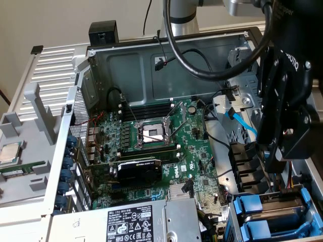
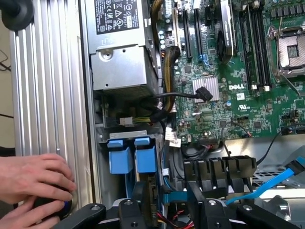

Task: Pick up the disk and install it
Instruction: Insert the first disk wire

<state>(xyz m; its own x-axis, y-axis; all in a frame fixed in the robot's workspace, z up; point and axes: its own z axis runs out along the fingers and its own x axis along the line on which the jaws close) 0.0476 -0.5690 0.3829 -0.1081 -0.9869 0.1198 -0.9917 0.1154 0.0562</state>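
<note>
Two silver drives in bright blue carriers (image 1: 252, 206) (image 2: 145, 160) sit side by side in the drive bay at the case's corner, next to the power supply; I cannot tell which one is the disk. No white label shows on either. My black gripper (image 1: 275, 161) (image 2: 167, 205) hangs just above the bay and the row of black bay clips (image 2: 219, 169). It is open, its fingers (image 2: 195, 198) apart, and only a blue cable and the edge of one drive show in the gap. It holds nothing.
The open case holds the motherboard (image 1: 161, 146) with its bare CPU socket, a grey power-supply box (image 1: 136, 222) and loose blue data cables (image 2: 267, 186). A small silver CPU chip (image 1: 10, 154) lies outside the case. A person's hands (image 2: 33, 183) rest on a black object beside the case wall.
</note>
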